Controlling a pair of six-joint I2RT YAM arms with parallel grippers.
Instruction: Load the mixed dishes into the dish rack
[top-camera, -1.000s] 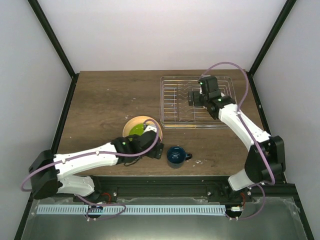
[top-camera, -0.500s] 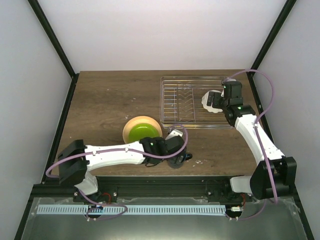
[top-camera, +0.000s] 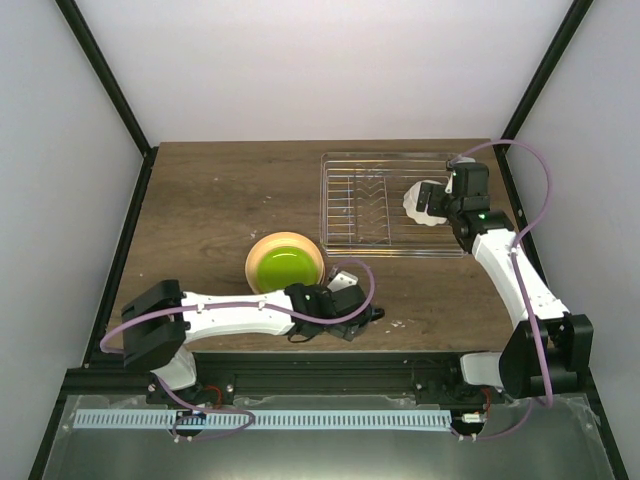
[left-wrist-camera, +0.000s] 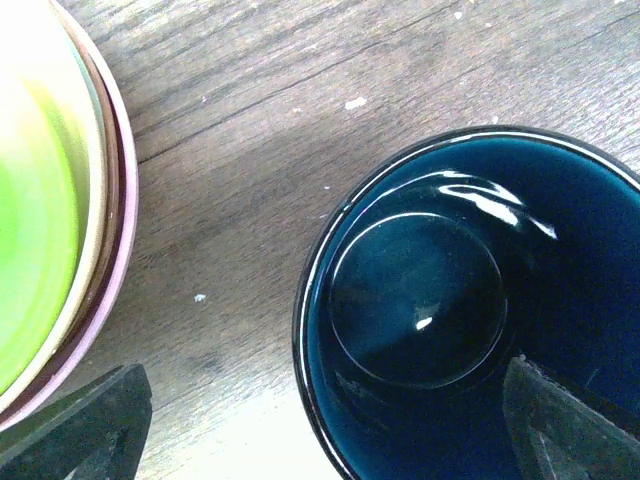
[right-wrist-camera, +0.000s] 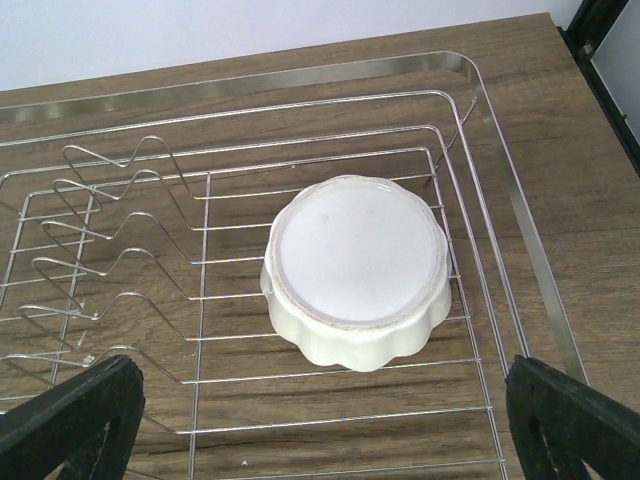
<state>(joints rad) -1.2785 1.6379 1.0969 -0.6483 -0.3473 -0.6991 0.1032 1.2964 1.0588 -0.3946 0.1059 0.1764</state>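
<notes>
closing on the small dark blue glazed mug (left-wrist-camera: 420, 300) is judged to be the step in hand. the mug stands upright on the brown wooden table (top-camera: 200, 200), just beside the stack of lime green, orange-yellow and pink round bowls (top-camera: 284, 265) and well apart from the rectangular silver wire dish rack (right-wrist-camera: 300, 73). the left gripper (left-wrist-camera: 320, 425) hangs low over it, jaws spread and empty, one finger outside the mug's wall and the other over its interior. recommendation: pinch that wall squarely, keep the outer finger off the bowl stack, and lift straight before carrying. the handle's orientation is not clear in the wrist view. the right gripper (right-wrist-camera: 320, 425) is spread and empty above the rack, where the white scalloped bowl (right-wrist-camera: 355, 265) lies upside down beside the tines.
</notes>
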